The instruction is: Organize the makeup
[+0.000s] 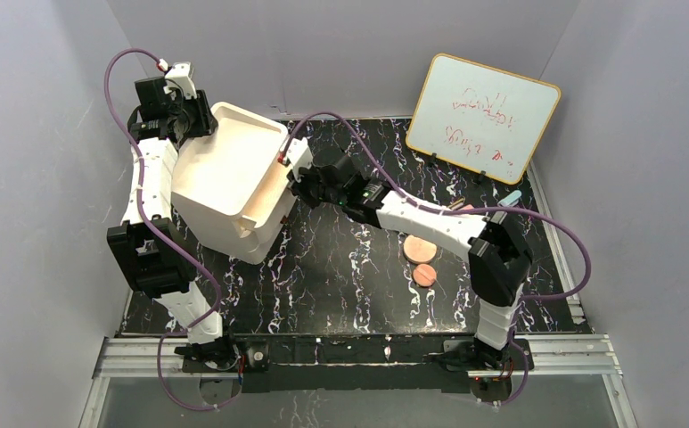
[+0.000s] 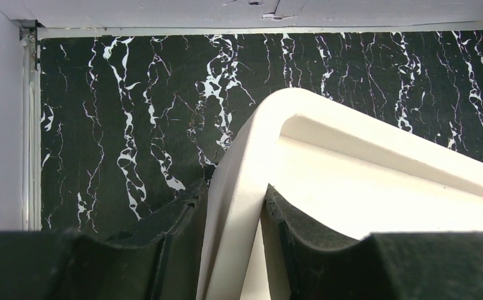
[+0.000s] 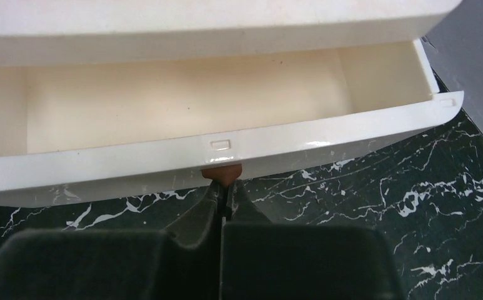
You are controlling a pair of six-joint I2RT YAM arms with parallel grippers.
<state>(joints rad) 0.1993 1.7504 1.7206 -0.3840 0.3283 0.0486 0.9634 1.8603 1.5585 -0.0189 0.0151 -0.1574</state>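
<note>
A cream drawer organizer (image 1: 225,178) stands at the back left. My left gripper (image 1: 200,116) is shut on its rim (image 2: 235,187) at the far left corner. My right gripper (image 1: 298,183) is shut on the brown knob (image 3: 222,174) of the top drawer (image 3: 226,147), which is pulled open and empty. Two copper-pink discs, a larger one (image 1: 419,247) and a smaller one (image 1: 424,275), lie on the mat beside my right arm. A slim stick (image 1: 458,205) shows behind the right forearm. The square compact is hidden.
A whiteboard (image 1: 483,116) leans at the back right. A light-blue cylinder (image 1: 512,197) lies near it. The black marbled mat (image 1: 340,285) covers the table, with grey walls on the left, back and right.
</note>
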